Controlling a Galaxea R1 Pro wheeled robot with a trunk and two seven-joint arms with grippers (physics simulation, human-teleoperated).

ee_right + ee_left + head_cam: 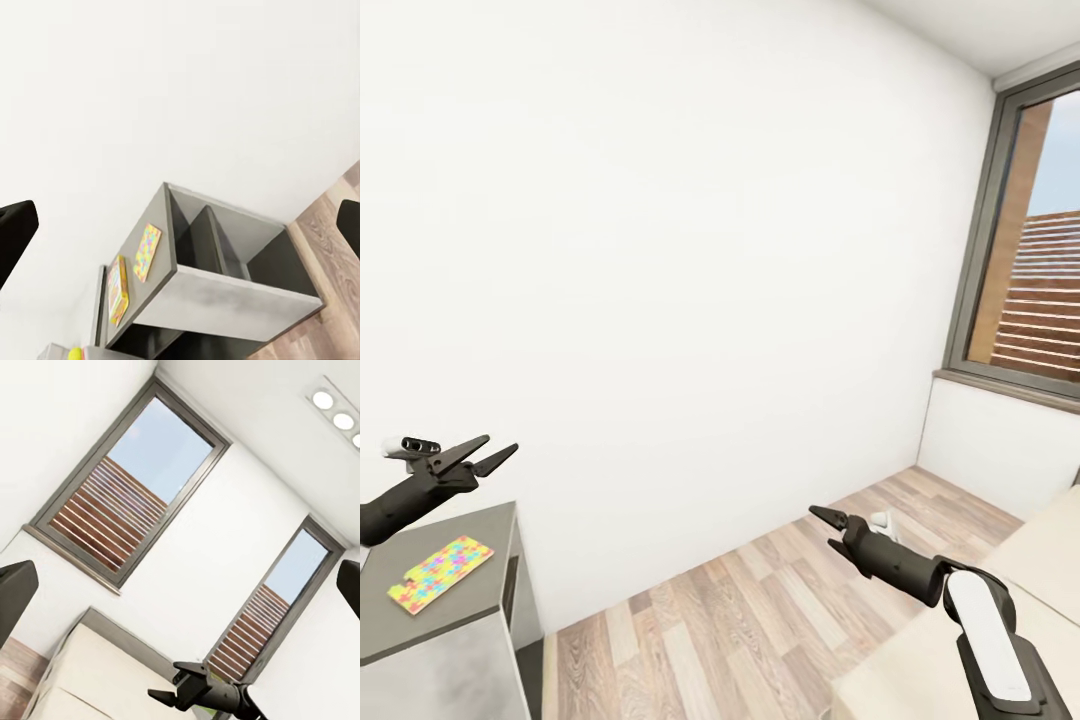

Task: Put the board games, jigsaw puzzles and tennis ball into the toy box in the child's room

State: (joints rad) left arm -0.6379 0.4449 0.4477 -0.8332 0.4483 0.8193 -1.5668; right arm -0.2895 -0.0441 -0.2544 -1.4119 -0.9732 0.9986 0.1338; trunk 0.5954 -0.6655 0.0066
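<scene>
A jigsaw puzzle of yellow, pink, blue and green pieces lies flat on the grey-topped table at the lower left. My left gripper hovers open and empty above the table's far edge. My right gripper is open and empty over the wood floor. In the right wrist view the same table carries the puzzle, a board game with a yellow, red and white cover beside it, and a yellow-green tennis ball further along. The cream bed is at the lower right.
A plain white wall faces me. A grey-framed window stands to the right with a brown-grey sill under it. Wood-plank floor runs between table and bed. The left wrist view shows two windows, the bed and my right gripper.
</scene>
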